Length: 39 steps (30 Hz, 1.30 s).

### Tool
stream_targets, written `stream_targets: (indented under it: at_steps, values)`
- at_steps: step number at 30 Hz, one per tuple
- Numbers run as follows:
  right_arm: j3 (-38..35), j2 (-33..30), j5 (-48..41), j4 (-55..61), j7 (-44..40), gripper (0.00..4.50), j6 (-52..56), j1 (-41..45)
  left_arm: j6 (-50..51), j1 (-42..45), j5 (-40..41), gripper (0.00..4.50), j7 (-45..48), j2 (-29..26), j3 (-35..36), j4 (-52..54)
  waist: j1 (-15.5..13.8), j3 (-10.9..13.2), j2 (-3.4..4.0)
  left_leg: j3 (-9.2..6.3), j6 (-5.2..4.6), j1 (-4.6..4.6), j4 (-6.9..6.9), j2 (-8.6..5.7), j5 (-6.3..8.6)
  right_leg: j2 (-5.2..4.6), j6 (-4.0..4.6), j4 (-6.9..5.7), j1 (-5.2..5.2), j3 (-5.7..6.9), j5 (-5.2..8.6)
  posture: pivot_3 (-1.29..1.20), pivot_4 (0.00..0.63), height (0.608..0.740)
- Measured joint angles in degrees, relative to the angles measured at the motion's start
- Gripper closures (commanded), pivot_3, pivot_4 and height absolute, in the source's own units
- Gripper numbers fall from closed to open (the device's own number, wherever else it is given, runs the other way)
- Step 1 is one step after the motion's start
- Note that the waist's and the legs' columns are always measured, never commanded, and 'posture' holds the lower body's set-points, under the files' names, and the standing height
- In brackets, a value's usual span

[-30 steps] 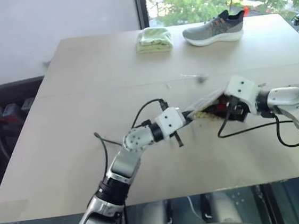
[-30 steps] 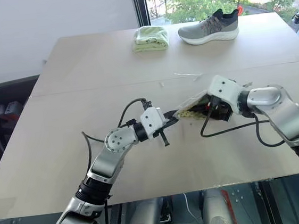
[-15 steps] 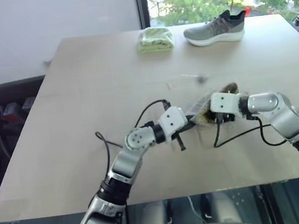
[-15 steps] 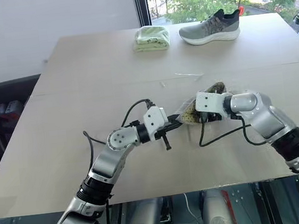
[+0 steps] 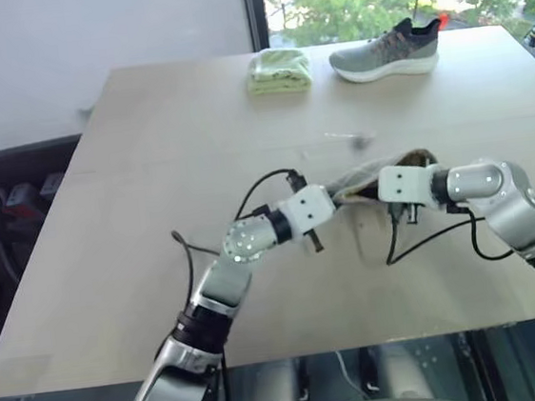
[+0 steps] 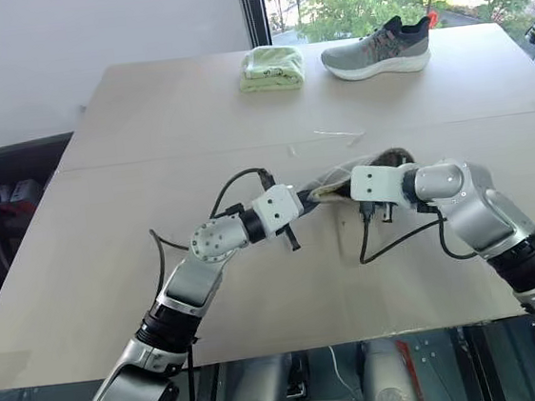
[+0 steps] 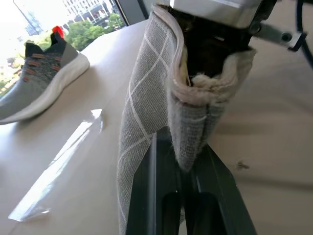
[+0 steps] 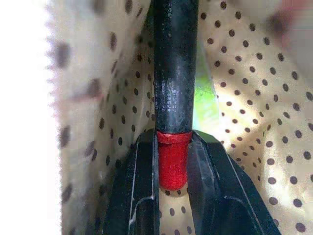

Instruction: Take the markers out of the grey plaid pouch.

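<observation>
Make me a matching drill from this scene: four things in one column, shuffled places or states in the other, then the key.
Things
1. grey plaid pouch
2. dark marker with red end
3. grey sneaker
4. folded light green cloth

Places or states
A. far table edge, just left of the shoe
B. pinched at one edge by the left pincer
C. far table edge, by the window
D. between the right pincer fingers, inside the dotted lining

Pairs: 1-B, 2-D, 3-C, 4-A
</observation>
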<state>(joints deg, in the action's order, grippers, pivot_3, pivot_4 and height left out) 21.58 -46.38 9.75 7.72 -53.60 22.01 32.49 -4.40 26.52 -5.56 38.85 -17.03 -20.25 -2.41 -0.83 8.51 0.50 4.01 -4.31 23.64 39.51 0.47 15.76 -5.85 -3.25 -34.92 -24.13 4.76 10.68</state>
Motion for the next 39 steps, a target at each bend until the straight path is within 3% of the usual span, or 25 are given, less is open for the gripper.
stream_targets:
  at_steps: [10,14,23,29,33,36,39]
  values:
    - [-6.3,1.5,-7.6,9.1,-2.2,4.17,19.4,-1.6,-3.7,1.0,-6.2,4.50,-3.0,-1.1,-0.6,-0.8,0.0,0.0,0.00,-0.04,0.00,0.01,0.00,0.02,0.00,-0.01,0.01,-0.03,0.00,0.02,-0.01,0.00,0.150,0.740]
    - [-6.3,2.1,-8.2,9.3,-1.1,4.17,22.2,-1.5,-4.5,0.4,-5.4,4.50,-1.4,-0.9,-0.9,-0.4,0.0,0.0,0.00,-0.04,-0.01,0.01,0.00,0.02,0.01,-0.01,0.01,-0.02,-0.01,0.01,-0.01,0.00,0.150,0.740]
    - [-9.7,10.3,-12.2,5.1,5.2,4.17,30.2,-0.9,-5.1,0.1,-3.7,4.50,1.1,-1.4,-0.7,1.2,0.0,0.0,-0.01,-0.04,-0.01,0.03,0.00,0.01,0.01,-0.03,0.01,-0.03,-0.01,0.02,-0.01,0.00,0.150,0.740]
    - [-17.3,18.7,-18.4,2.6,10.5,4.17,41.8,0.7,-4.1,0.3,-3.6,4.50,1.1,-1.9,0.6,2.3,0.1,0.0,0.00,-0.06,-0.01,0.02,-0.01,0.01,0.01,0.01,0.02,-0.07,-0.02,0.03,-0.01,0.00,0.150,0.740]
    - [-28.0,23.3,-22.7,1.6,16.4,4.17,49.6,6.6,-2.3,-2.8,-2.8,4.50,5.1,-1.7,-3.9,4.2,0.1,0.0,0.08,-0.03,-0.01,0.05,-0.02,-0.01,0.01,-0.03,0.02,-0.04,-0.02,0.00,-0.01,0.00,0.150,0.740]
    - [-31.0,23.1,-24.8,1.9,17.9,4.17,51.7,7.8,-0.9,-3.8,-2.7,4.50,7.2,-3.1,-5.0,4.2,0.0,0.0,0.09,-0.07,-0.01,0.04,-0.05,-0.01,0.01,0.00,0.02,-0.06,-0.03,0.06,-0.01,0.00,0.150,0.740]
    - [-28.5,17.3,-25.9,2.2,16.7,4.17,50.5,6.7,-0.5,-3.8,-2.7,4.50,7.7,-4.1,-4.8,4.3,0.1,0.0,0.11,-0.06,-0.02,0.02,-0.05,-0.02,0.01,0.00,0.02,-0.06,-0.03,0.01,-0.01,0.00,0.150,0.740]
